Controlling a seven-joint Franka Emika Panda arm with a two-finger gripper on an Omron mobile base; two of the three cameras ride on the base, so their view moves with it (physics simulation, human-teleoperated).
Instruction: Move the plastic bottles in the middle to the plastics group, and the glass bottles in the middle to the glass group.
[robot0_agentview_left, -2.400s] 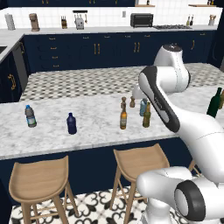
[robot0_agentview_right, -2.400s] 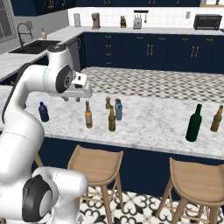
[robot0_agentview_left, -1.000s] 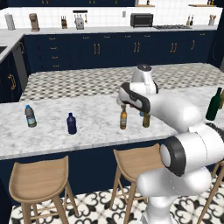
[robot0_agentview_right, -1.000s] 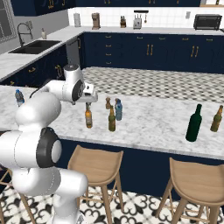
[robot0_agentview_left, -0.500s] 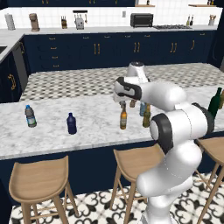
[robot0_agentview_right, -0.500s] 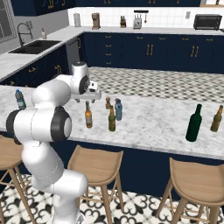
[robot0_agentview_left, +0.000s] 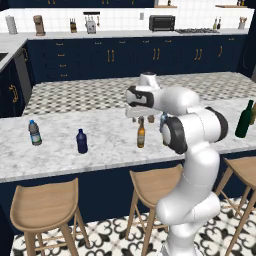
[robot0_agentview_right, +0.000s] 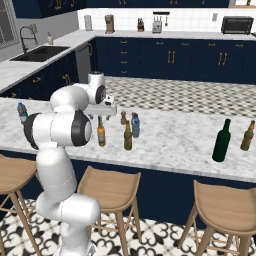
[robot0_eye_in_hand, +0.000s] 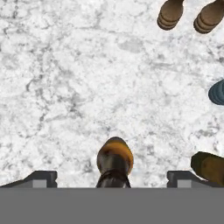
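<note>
My gripper (robot0_agentview_left: 137, 114) hangs open just above the left amber bottle (robot0_agentview_left: 141, 133) in the middle of the marble counter. From the hand view I look down on that bottle's top (robot0_eye_in_hand: 114, 158), which lies between my wide-spread fingertips (robot0_eye_in_hand: 43, 177). The second amber bottle (robot0_agentview_right: 128, 136) stands right of it, with the pale-blue bottle (robot0_agentview_right: 135, 125) just behind. The clear labelled bottle (robot0_agentview_left: 34, 133) and the navy bottle (robot0_agentview_left: 81, 141) stand at the left. The tall green wine bottle (robot0_agentview_right: 221, 141) is far right.
Two brown wooden shakers (robot0_eye_in_hand: 170, 14) stand behind the middle bottles. Another amber bottle (robot0_agentview_right: 247, 136) stands beside the green one. Wooden stools (robot0_agentview_left: 152, 185) line the counter's near side. Bare marble (robot0_agentview_left: 110, 135) lies between the navy bottle and the middle group.
The arm has swung left and down from high over the counter. The gripper has come over the left amber bottle. No bottle has moved.
</note>
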